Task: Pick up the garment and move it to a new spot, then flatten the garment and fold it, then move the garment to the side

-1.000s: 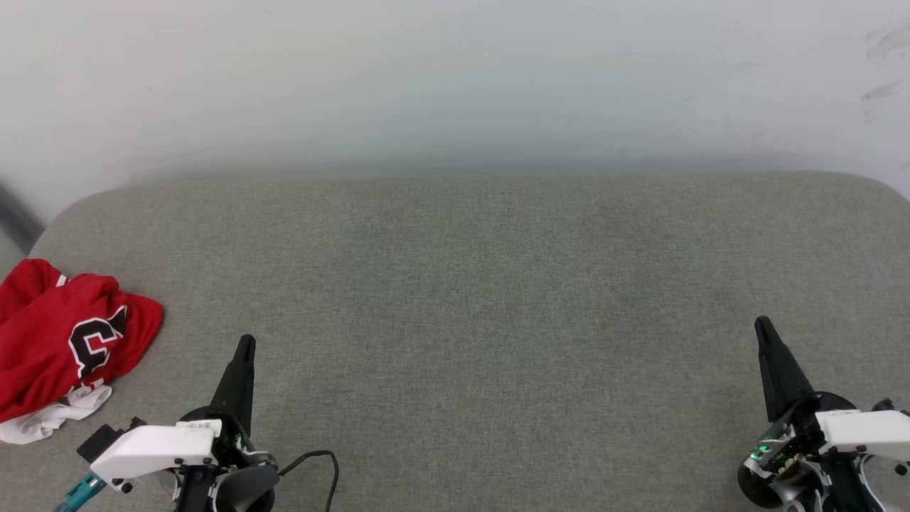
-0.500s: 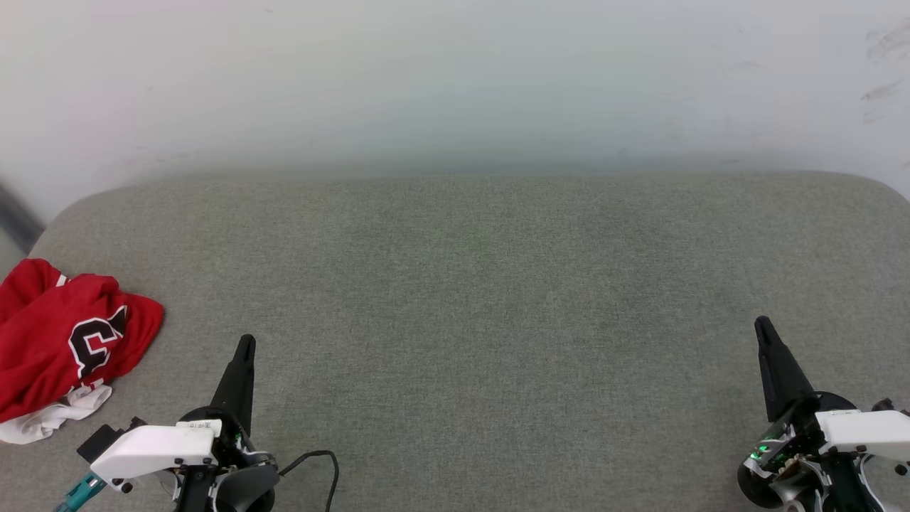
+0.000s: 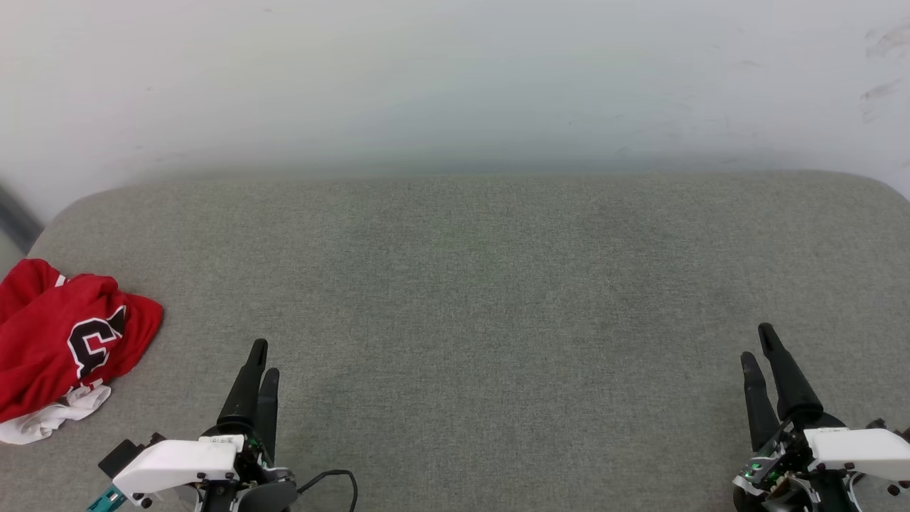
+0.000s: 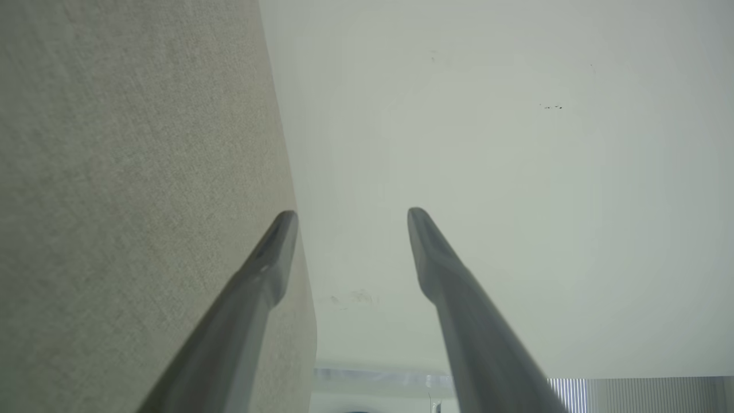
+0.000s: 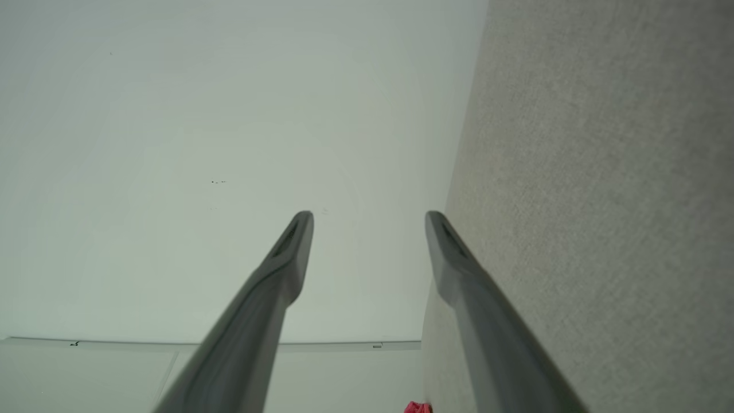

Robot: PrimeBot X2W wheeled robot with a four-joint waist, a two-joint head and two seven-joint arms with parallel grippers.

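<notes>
Surface: grey pad (image 3: pixel 455 284), pale wall (image 3: pixel 455 71) behind.
Cloth: garment (image 3: pixel 64 341) crumpled at left edge (number print showing).
Your left: left gripper (image 3: pixel 266 358) wide, empty, near.
Your right: right gripper (image 3: pixel 755 342) wide, empty, near.

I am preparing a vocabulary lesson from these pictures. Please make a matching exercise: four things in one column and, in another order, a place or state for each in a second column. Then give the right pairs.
Things
1. garment
2. left gripper
3. right gripper
4. wall

Places or states
A. lower right of the head view, open
B. crumpled, at the left edge of the grey cushion
C. pale, behind the cushion
D. lower left of the head view, open

Right pairs: 1-B, 2-D, 3-A, 4-C
</notes>
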